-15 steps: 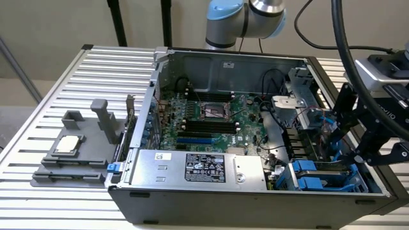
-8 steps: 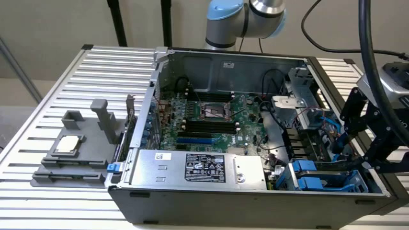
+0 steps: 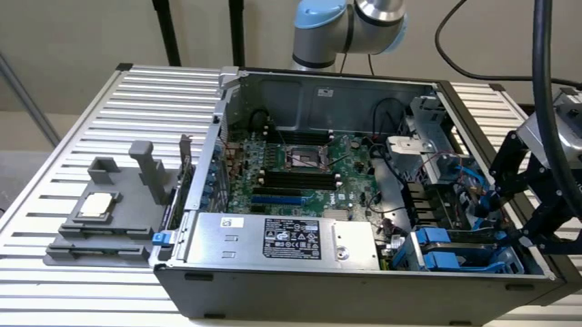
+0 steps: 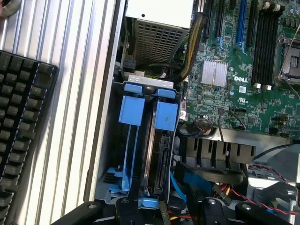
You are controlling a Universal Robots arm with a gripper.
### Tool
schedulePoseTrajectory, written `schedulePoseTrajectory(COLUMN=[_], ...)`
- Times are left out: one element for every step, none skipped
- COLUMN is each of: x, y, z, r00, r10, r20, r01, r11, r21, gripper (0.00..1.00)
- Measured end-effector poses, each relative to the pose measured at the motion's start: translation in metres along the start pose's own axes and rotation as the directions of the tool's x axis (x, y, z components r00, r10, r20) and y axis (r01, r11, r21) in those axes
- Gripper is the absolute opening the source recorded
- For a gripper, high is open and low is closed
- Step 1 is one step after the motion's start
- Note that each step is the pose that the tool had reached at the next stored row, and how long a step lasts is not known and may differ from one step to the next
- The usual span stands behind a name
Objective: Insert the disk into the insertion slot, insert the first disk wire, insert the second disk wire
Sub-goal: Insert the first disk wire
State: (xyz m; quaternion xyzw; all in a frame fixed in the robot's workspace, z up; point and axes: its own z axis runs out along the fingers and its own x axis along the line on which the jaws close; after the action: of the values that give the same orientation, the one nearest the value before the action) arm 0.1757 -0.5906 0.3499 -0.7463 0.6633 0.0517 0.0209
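We are looking across a slatted metal worktop (image 3: 82,129) standing before a plain beige wall (image 3: 73,34), two black poles (image 3: 167,30) rising behind its far edge.

light: bright and even in both views | glare: pale shine on the ribbed table (image 3: 109,102) and the silver box (image 3: 227,237) | shadows: soft, darkest low inside the computer case (image 3: 364,92) | colours: a bit washed out
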Motion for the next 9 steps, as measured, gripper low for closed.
schedulePoseTrajectory(x=[0.0010,0.0019,0.0026,0.0031,0.0034,0.0036,0.0037,0.0037,0.0037], y=[-0.0011,-0.0021,-0.0030,-0.0035,-0.0038,-0.0040,-0.0041,-0.0041,-0.0041], z=[0.0008,0.0017,0.0024,0.0033,0.0038,0.0043,0.0047,0.0049,0.0049], r00=[1.0000,1.0000,1.0000,1.0000,1.0000,0.9999,0.9999,0.9999,0.9998], r10=[0.000,-0.001,-0.001,-0.002,-0.003,-0.005,-0.006,-0.008,-0.009], r20=[0.0019,0.0036,0.0047,0.0064,0.0082,0.0105,0.0127,0.0151,0.0168], r01=[0.000,0.001,0.001,0.002,0.004,0.005,0.006,0.008,0.009], r11=[1.0000,1.0000,1.0000,1.0000,1.0000,1.0000,0.9999,0.9999,0.9999], r21=[0.0002,0.0003,0.0002,-0.0005,-0.0026,-0.0058,-0.0090,-0.0117,-0.0141], gripper=[0.51,0.51,0.51,0.51,0.51,0.51,0.51,0.51,0.51])
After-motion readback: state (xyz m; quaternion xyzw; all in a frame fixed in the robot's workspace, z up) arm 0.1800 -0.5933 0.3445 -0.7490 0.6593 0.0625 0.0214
